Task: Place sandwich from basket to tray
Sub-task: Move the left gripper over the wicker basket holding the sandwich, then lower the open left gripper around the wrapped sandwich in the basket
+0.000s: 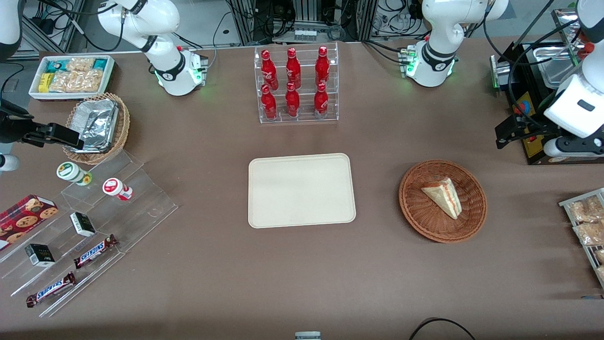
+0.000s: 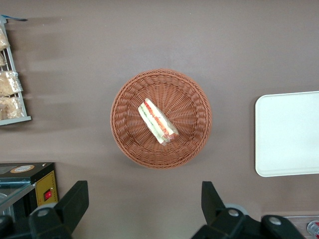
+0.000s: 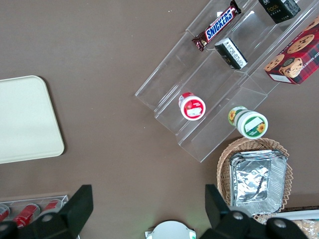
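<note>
The sandwich (image 1: pixel 443 196) (image 2: pixel 157 121), a pale bread wedge with red filling along its cut edge, lies in the round reddish-brown wicker basket (image 1: pixel 415 212) (image 2: pixel 124 134). The cream tray (image 1: pixel 301 190) (image 2: pixel 289 134) lies flat beside the basket, toward the parked arm's end, with nothing on it. My left gripper (image 1: pixel 509 132) (image 2: pixel 144 204) hangs high above the table, farther from the front camera than the basket and toward the working arm's end. It is open, and only bare table shows between its fingers.
A clear rack of red bottles (image 1: pixel 295 85) stands farther back than the tray. A black appliance (image 1: pixel 533 137) and a snack rack (image 1: pixel 587 226) flank the basket's end. Acrylic steps with candy (image 1: pixel 94 222), a tan foil basket (image 1: pixel 96 127) and a white bin (image 1: pixel 71 75) sit at the parked arm's end.
</note>
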